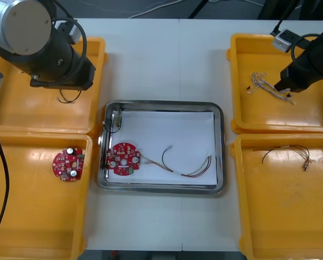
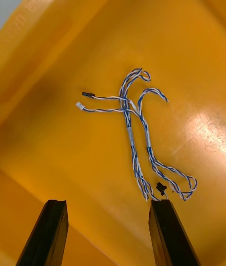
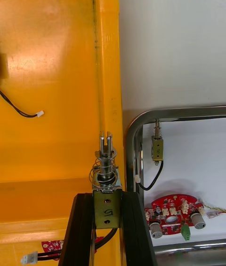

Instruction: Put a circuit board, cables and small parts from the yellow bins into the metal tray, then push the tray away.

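Light table (image 1: 161,54) underneath, and we start at the robot's left. The far-left yellow bin (image 1: 10,108) holds a loose black cable (image 1: 69,99). Above that bin's tray-side rim sits the left gripper (image 3: 104,196), fingers clamped on a small metal part (image 3: 106,172) with a spring round it and a black lead trailing down between the fingers.

Near-left yellow bin (image 1: 20,216): one round red circuit board (image 1: 69,164), lying flat.

On to the metal tray (image 1: 161,188), white inside. There's a second small metal part (image 1: 116,120) with a black lead in its far-left corner and a second red circuit board (image 1: 123,158) near the left wall. A red and yellow cable (image 1: 188,169) curls across the middle, just beside that board.

Over to the right now. The right gripper (image 2: 108,205) hovers in the far-right yellow bin (image 1: 248,116), fingers spread wide with nothing between them. It's above a twisted blue and white cable (image 2: 136,139), one finger just beside a small black connector on the cable.

Near-right yellow bin (image 1: 280,216): a thin black cable (image 1: 286,150) on its floor.
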`<state>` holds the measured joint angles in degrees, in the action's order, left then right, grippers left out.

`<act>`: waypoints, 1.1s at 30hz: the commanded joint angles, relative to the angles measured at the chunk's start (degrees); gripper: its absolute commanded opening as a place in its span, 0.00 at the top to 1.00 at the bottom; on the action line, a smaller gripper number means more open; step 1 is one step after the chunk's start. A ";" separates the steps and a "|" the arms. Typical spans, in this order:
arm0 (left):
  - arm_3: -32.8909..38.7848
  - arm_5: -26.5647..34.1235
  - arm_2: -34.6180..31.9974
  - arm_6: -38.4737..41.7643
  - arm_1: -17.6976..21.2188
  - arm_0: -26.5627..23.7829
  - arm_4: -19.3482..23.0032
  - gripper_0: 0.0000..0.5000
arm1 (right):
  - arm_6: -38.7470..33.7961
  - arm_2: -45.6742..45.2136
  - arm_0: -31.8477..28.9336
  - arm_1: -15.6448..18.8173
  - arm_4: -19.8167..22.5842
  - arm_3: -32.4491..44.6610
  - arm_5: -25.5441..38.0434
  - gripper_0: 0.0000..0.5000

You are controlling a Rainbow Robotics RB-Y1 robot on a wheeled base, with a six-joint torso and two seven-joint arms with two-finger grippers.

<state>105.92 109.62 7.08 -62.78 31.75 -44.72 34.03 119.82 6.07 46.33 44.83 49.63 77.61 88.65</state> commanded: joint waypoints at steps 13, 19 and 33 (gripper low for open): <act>2.10 0.38 -1.11 0.56 1.83 0.51 -0.10 1.00 | 3.05 6.58 0.34 1.14 0.02 -6.42 -10.16 0.00; 2.01 0.38 -1.11 0.56 1.74 0.51 -0.10 1.00 | 3.67 7.73 0.34 0.87 0.20 -8.35 -12.36 0.00; 2.01 0.38 -1.11 0.56 1.83 0.60 -0.01 1.00 | 3.23 10.45 0.34 -0.53 0.46 -11.95 -17.19 0.00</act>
<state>105.94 109.63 7.08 -62.78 31.75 -44.55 34.03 122.32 16.04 46.33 44.72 49.69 66.00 72.30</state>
